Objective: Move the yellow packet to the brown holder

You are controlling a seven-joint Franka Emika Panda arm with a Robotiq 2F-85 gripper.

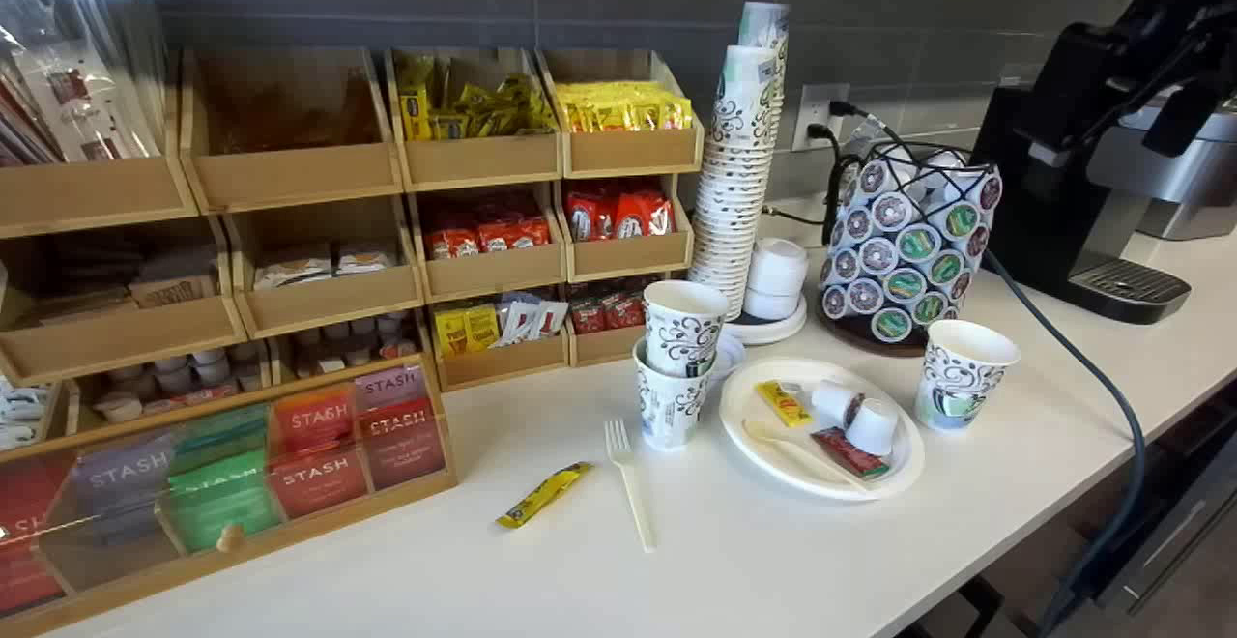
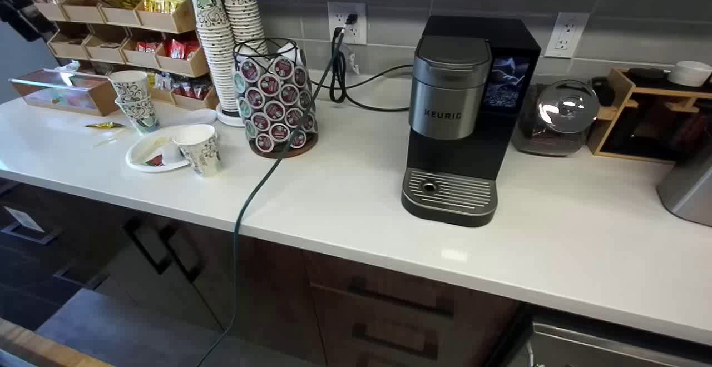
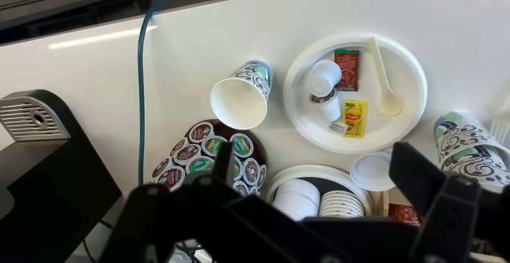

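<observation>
The yellow packet lies flat on the white plate, beside white pods, a red packet and a pale spoon. It also shows on the plate in the wrist view, with a small pepper sachet against its edge. The brown holder is a tiered wooden rack of filled bins; it also shows in an exterior view. A corner of it shows low in the wrist view. My gripper is open and empty, high above the counter, near the coffee machine in an exterior view.
Stacked cups and a tall cup tower stand between plate and rack. A pod holder, a single cup and the coffee machine stand nearby. A fork and yellow-green packet lie on the counter. A cable crosses it.
</observation>
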